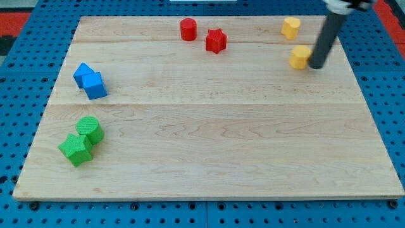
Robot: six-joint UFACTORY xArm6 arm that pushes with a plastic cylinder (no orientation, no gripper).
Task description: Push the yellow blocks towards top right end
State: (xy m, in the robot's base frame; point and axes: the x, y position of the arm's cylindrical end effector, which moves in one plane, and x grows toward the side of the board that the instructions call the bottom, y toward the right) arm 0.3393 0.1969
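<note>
Wood-grain board [209, 145] carried small blocks; my tip [314, 65], a bare rod grasping nothing, touched the right side of the yellow cube [299, 57], below the yellow cylinder [290, 27].

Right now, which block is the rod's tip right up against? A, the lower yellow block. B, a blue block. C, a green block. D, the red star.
A: my tip sits against the right side of the lower yellow block near the view's top right, while the upper yellow block stands apart above it.
</note>
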